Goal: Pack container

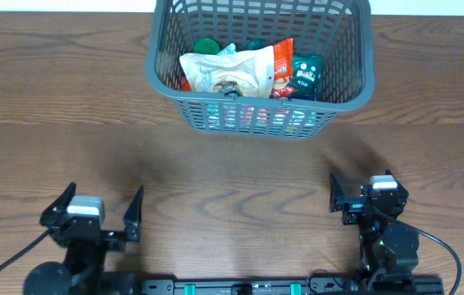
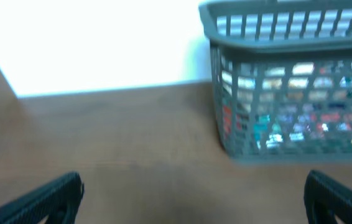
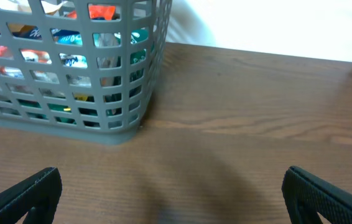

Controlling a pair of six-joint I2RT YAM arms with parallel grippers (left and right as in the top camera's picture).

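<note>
At the near left corner of the desk point(image 1: 232, 180), the left gripper point(image 1: 102, 200) is still moving above the surface with its jaws spread as wide as they go. It is holding nothing, and its wrist view is showing only bare wood between the two fingers.

Further right, at the middle of the far edge, the container point(image 1: 248, 115) is sitting upright, well apart from both arms. It is already carrying a load. A green item point(image 1: 207, 47) is peeking out at its left side, and a white pouch point(image 1: 232, 74) is lying across the middle on top. A red-and-orange packet point(image 1: 283, 65) is leaning beside the pouch, and a dark green packet point(image 1: 306, 74) is tucked against the right wall. More coloured wrappers are showing through the lattice lower down (too blurred to name in either wrist view).

At the near right corner, the right gripper point(image 1: 363, 193) is likewise gaping fully open with nothing between its fingers, and it is pointing toward the container's right end.

No loose packet is showing on the desk in any view, and neither arm is reaching or carrying. So the packing is looking finished, or nearly so, with only the right arm seemingly parked. Whether further goods are waiting beyond the frame cannot be told. If any are, fetching them and dropping them in is all that is remaining.
</note>
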